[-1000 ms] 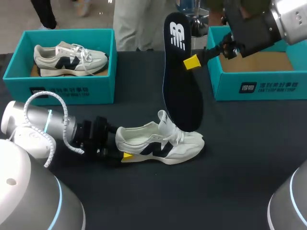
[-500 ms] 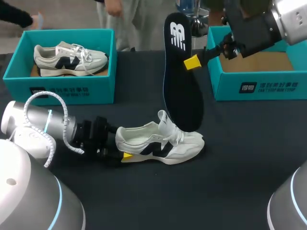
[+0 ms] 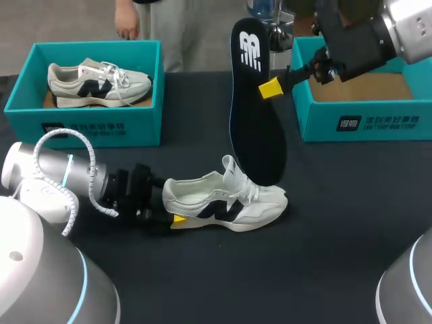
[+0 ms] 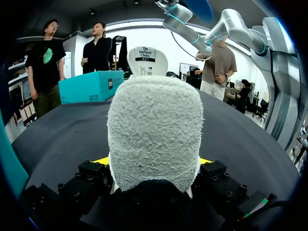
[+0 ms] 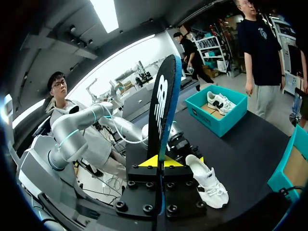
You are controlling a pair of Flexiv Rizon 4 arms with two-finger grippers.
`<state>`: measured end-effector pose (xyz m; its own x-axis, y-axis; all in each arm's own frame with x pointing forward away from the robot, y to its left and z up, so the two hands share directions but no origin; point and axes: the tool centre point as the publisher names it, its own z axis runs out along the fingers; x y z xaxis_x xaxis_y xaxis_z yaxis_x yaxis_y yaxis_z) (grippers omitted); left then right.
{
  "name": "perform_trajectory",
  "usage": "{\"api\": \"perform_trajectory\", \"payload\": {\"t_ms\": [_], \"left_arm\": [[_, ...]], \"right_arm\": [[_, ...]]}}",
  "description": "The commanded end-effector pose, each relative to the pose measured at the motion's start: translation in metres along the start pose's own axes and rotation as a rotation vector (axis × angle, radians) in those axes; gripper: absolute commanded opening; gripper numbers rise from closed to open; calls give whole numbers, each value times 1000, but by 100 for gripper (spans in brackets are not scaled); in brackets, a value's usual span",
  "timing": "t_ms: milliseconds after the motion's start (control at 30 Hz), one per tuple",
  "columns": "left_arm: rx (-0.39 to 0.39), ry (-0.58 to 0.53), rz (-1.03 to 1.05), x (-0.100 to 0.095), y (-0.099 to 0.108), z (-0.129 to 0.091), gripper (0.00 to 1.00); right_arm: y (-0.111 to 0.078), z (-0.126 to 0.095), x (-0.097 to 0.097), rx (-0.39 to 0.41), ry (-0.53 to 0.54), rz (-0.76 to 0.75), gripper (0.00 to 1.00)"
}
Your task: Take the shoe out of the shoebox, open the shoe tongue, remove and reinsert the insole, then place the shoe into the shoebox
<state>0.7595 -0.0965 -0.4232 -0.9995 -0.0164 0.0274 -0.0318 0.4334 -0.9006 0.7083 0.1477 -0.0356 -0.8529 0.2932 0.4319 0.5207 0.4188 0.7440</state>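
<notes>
A white sneaker with a dark side logo lies on the black table, toe pointing right. My left gripper holds its heel from the left, one finger on each side. In the left wrist view the fuzzy heel fills the gap between those fingers. Up at the back, my right gripper is shut on the edge of the black insole. The insole hangs upright with its lower end just behind the sneaker's tongue. In the right wrist view the insole rises from my right gripper, with the sneaker to the right.
An empty teal shoebox stands at the back right, under my right arm. At the back left, a second teal shoebox holds another white sneaker. Bare black tabletop lies in front of the sneaker.
</notes>
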Motion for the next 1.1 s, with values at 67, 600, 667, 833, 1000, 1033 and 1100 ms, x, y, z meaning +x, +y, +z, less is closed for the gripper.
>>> {"api": "perform_trajectory", "payload": {"t_ms": [67,600,667,833,1000,1033,1100], "left_arm": [[-3,0,0,0,1,1,0],[-32,0,4,-1,0,-4,100],[-37,-2,3,0,-1,-7,100],[-58,1,5,1,-4,-11,100],[-58,1,5,1,-4,-11,100],[-58,1,5,1,-4,-11,100],[-58,1,5,1,-4,-11,100]], "right_arm": [[2,2,-1,4,-1,2,0],[2,2,-1,4,-1,2,0],[2,2,-1,4,-1,2,0],[2,2,-1,4,-1,2,0],[2,2,-1,4,-1,2,0],[2,2,-1,4,-1,2,0],[2,2,-1,4,-1,2,0]]}}
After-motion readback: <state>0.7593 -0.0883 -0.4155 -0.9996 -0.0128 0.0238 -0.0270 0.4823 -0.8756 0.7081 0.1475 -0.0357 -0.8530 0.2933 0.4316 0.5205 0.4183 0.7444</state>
